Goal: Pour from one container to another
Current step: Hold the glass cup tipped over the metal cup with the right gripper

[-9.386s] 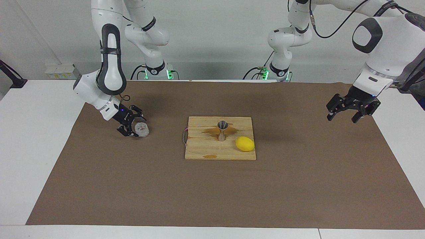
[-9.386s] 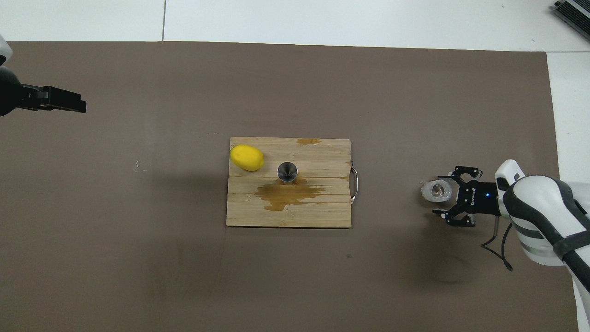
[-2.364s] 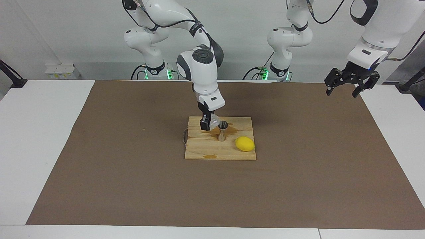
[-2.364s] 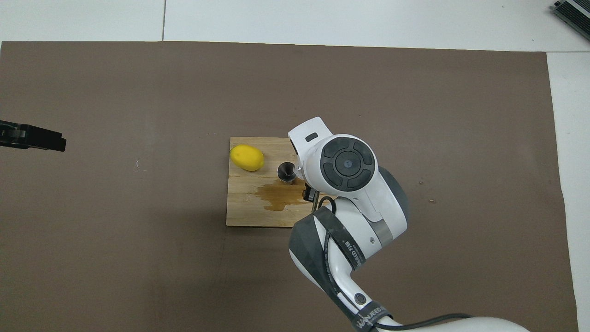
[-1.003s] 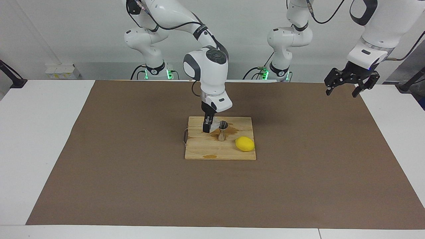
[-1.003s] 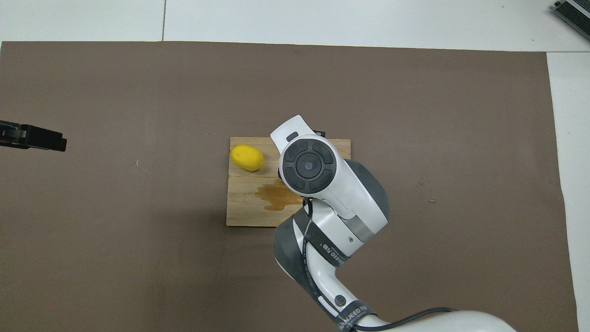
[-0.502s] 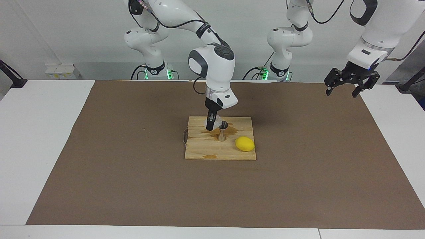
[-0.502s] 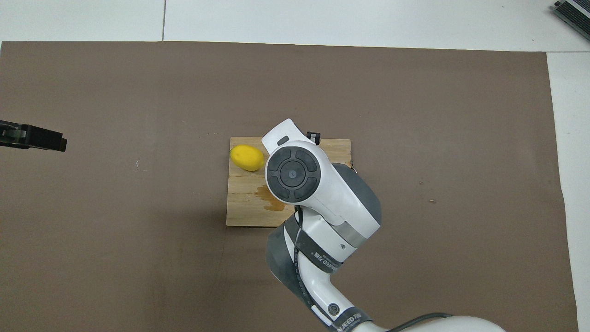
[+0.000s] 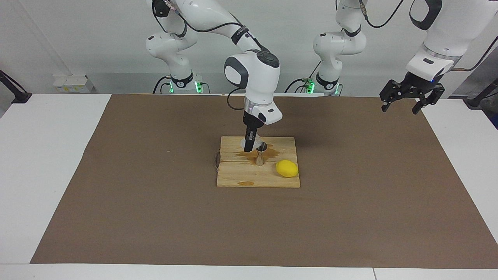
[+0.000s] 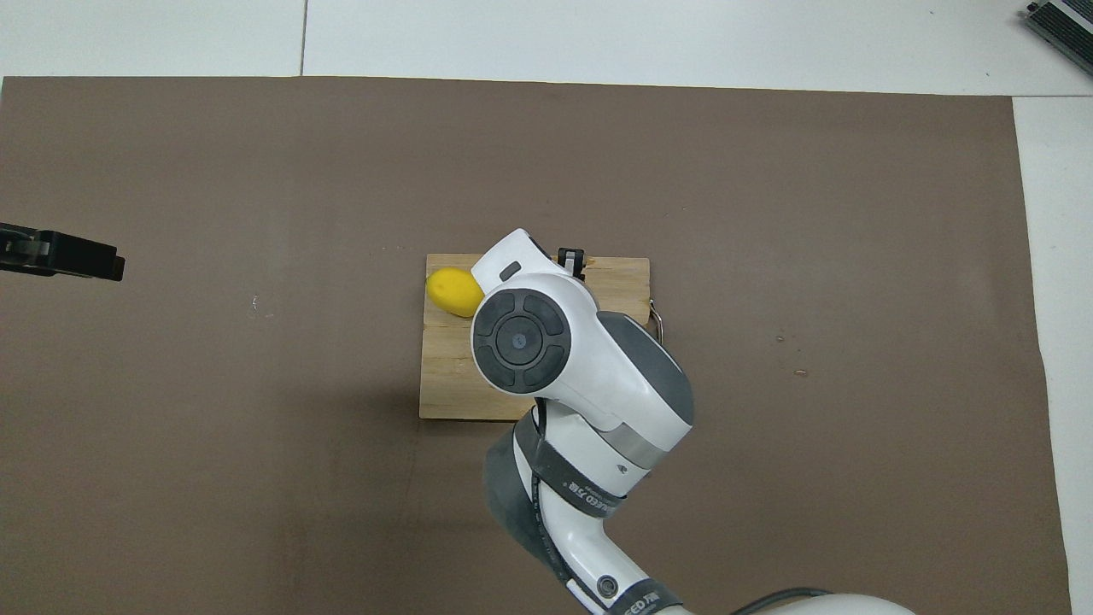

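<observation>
I see yellow lemon (image 9: 287, 168), pale wood board (image 9: 241, 175) with amber stain (image 9: 246, 154), steel jigger (image 9: 260, 153), brown mat (image 9: 155, 194), white tabletop (image 9: 39, 155).

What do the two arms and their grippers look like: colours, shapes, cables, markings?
Both arms are glossy white with rounded segments and dark grey joint covers. The right arm has a round grey cap with a button pattern, and a grey band with white lettering. Black cables run along both arms. Green lights glow at the bases. The left gripper and right gripper are black, two-fingered, with linked parts.

Jigger (image 9: 260, 152) and lemon (image 9: 287, 168) stand on the board (image 9: 237, 175) mid-table, lemon toward the left arm's end; cup (image 9: 251, 143) over the jigger.
</observation>
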